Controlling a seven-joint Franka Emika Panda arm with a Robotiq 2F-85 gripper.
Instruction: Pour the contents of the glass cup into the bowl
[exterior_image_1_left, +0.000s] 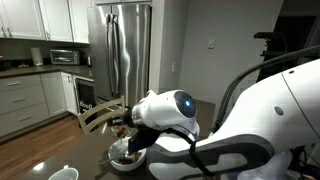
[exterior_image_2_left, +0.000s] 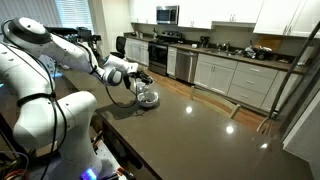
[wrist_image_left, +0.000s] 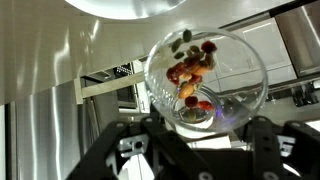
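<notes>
My gripper (wrist_image_left: 200, 135) is shut on the clear glass cup (wrist_image_left: 206, 82) and holds it tipped on its side. The reddish-brown contents (wrist_image_left: 190, 72) lie along the cup's wall, close to its mouth. The white bowl's rim (wrist_image_left: 130, 8) shows as a pale curve at the top of the wrist view. In both exterior views the gripper (exterior_image_1_left: 138, 136) (exterior_image_2_left: 134, 80) hangs just over the white bowl (exterior_image_1_left: 126, 158) (exterior_image_2_left: 148, 99), which stands on the dark table. The cup is hard to make out there.
A smaller white cup (exterior_image_1_left: 64, 173) stands at the table's near edge. A wooden chair (exterior_image_1_left: 100, 114) is behind the bowl, with the steel fridge (exterior_image_1_left: 125, 45) beyond. The dark tabletop (exterior_image_2_left: 200, 125) stretches away from the bowl towards kitchen counters (exterior_image_2_left: 230, 75).
</notes>
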